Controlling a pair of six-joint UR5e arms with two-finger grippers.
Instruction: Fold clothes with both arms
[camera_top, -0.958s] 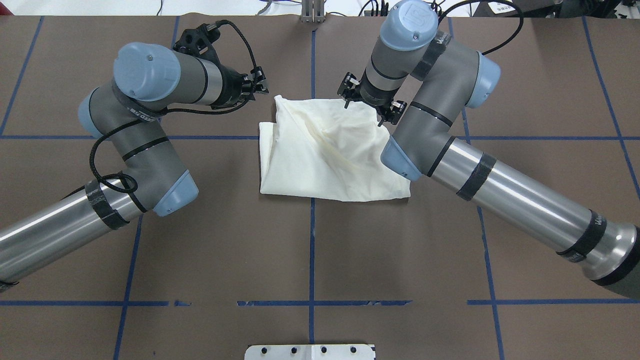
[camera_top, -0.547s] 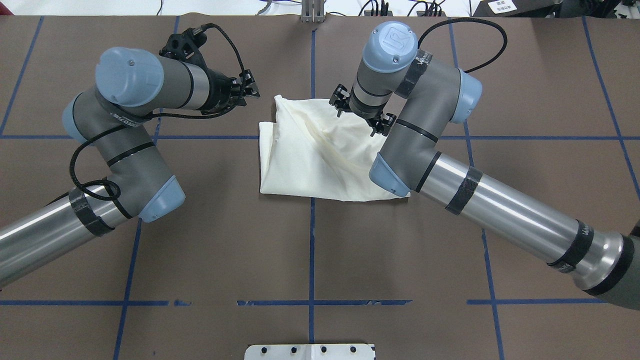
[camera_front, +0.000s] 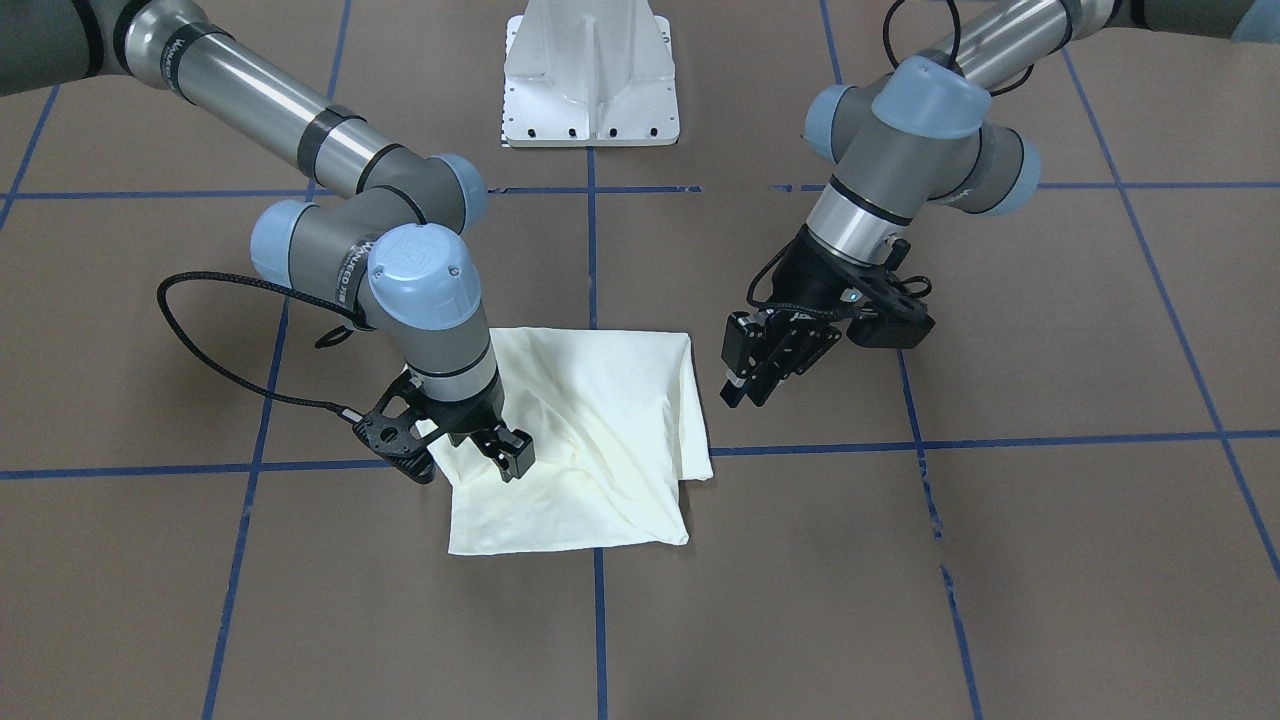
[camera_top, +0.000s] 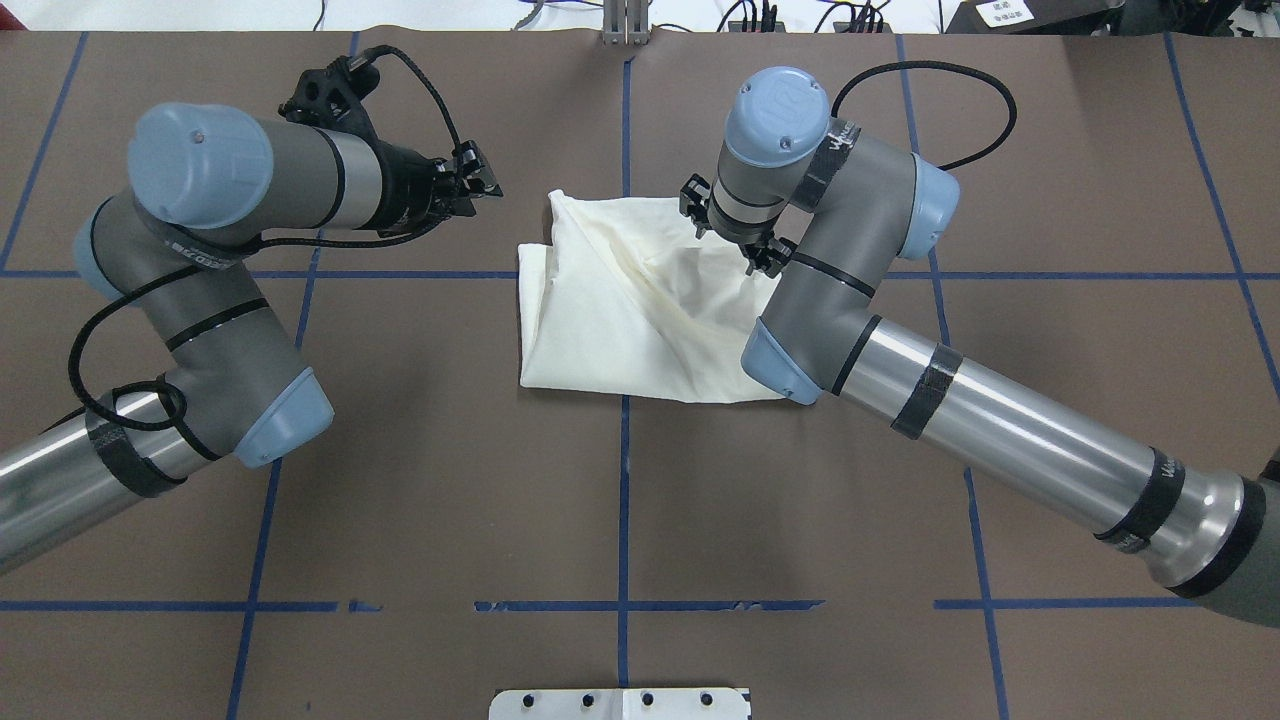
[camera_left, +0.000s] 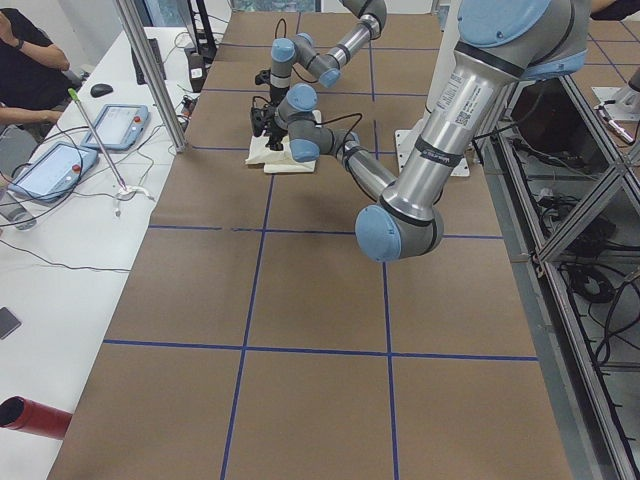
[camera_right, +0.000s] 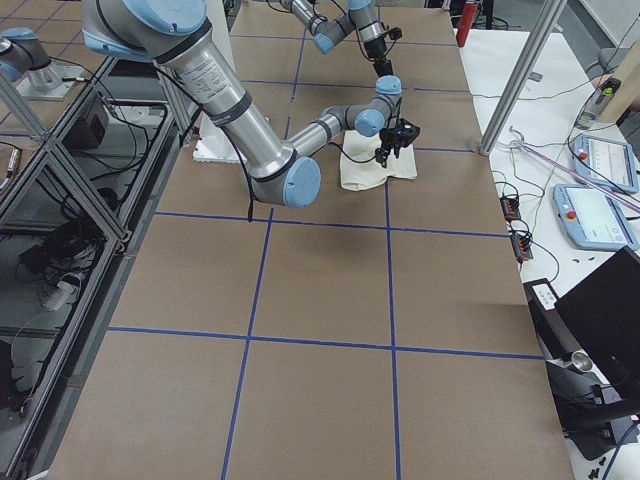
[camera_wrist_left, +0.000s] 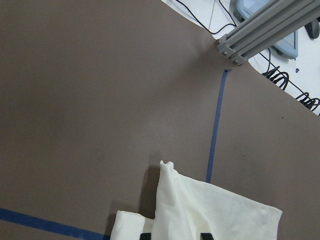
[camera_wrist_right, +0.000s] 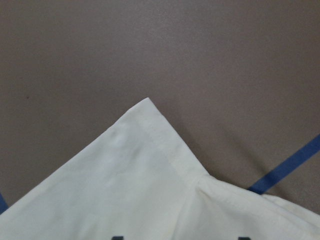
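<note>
Directly before the robot, at 6 o'clock in the overhead view, is the white pedestal base (camera_top: 620, 703). Beyond it runs the brown table (camera_top: 450, 480), crossed by blue tape lines (camera_top: 623, 500).

At the table's centre lies the cream T-shirt (camera_top: 640, 320), already folded into a compact, roughly square bundle. Its plain side faces up and no print shows. The bundle is untidy: a diagonal ridge crosses it, and a narrow under-layer sticks out along its 9 o'clock edge.

At the bundle's 2 o'clock corner the right gripper (camera_front: 465, 445) points straight down over the cloth with its jaws spread, gripping nothing. Whether it touches the fabric cannot be told.

Farther out, at 10 o'clock, the left gripper (camera_top: 480, 180) hangs clear of the cloth, also released and carrying nothing.

The main folds look done. What seems left is one more fold or a squaring-up.
</note>
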